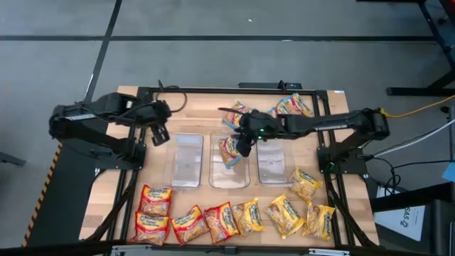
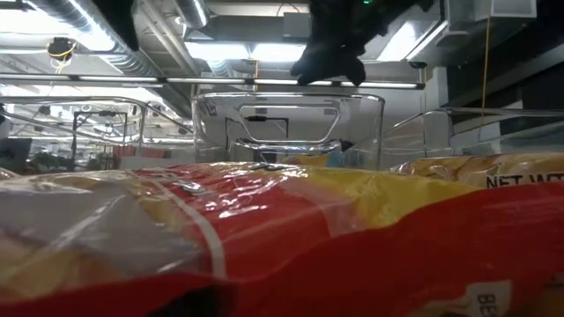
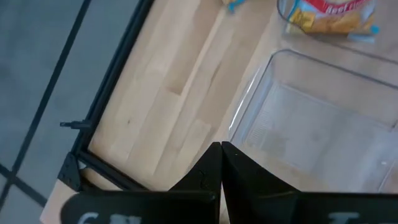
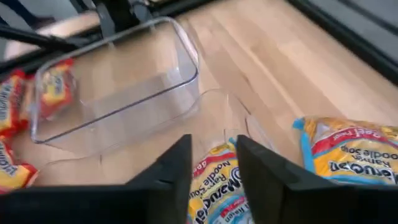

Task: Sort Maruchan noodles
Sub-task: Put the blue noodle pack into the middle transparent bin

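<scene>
My right gripper (image 1: 242, 147) hangs over the middle tub (image 1: 229, 161), and its two fingers (image 4: 173, 168) stand apart. A blue-trimmed noodle packet (image 4: 219, 186) shows in the gap between them, just below, and I see it leaning in the middle tub from above. I cannot tell if the fingers touch it.

My left gripper (image 1: 161, 135) waits by the far end of the left tub (image 1: 186, 161), clenched tight with nothing in it.

The right tub (image 1: 274, 162) sits just beside the middle one. Three more blue-trimmed packets (image 1: 293, 106) lie on the wooden surface (image 1: 192, 107) behind the tubs. Along the near edge there is a row of packets. The red ones (image 1: 153, 201) are on the left side and the yellow ones (image 1: 286, 215) are on the right side.
</scene>
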